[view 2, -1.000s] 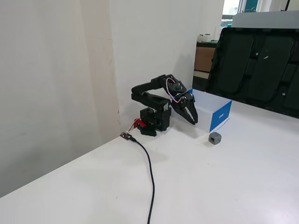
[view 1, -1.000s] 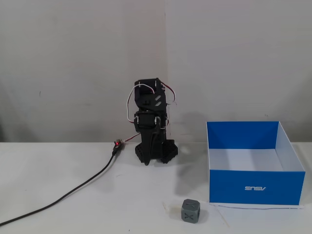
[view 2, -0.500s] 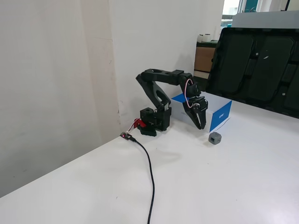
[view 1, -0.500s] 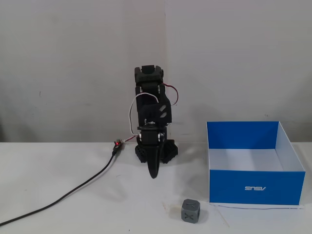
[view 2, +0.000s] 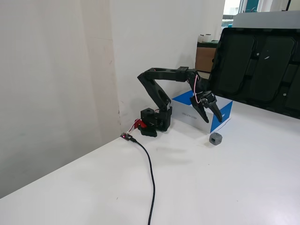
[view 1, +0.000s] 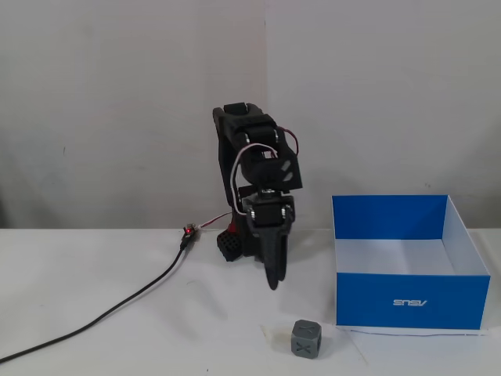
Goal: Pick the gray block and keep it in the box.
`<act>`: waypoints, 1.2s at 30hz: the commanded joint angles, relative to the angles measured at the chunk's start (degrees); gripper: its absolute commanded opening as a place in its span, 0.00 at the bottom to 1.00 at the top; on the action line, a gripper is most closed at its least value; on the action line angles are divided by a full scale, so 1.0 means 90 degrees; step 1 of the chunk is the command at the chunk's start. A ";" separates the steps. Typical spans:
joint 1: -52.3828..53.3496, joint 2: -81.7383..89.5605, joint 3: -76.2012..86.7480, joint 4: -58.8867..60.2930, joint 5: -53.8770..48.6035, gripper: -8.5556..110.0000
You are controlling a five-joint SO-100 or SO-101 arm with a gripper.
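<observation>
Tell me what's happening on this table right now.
A small black robot arm is reaching out over a white table toward a gray block. Its gripper hangs in the air above the block with its jaws open, holding nothing. The block sits on the table just outside the front left corner of the blue ASUS box, as a fixed view shows it. The box appears empty.

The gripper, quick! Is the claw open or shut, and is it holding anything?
Gripper: open, holding nothing. It hangs in the air above the gray block, which sits on the table beside the box.
</observation>
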 commanded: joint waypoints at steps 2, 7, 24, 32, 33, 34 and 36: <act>-0.0361 -0.0547 -0.0859 0.0156 0.0322 0.32; -0.0518 -0.1309 -0.1318 0.0186 0.0635 0.33; -0.0879 -0.3008 -0.2041 0.0039 0.1250 0.36; -0.0791 -0.3535 -0.2227 -0.0039 0.1338 0.36; -0.0791 -0.3643 -0.2236 -0.0098 0.1348 0.36; -0.0791 -0.3750 -0.2236 -0.0146 0.1348 0.36; -0.0820 -0.3955 -0.2246 -0.0254 0.1357 0.36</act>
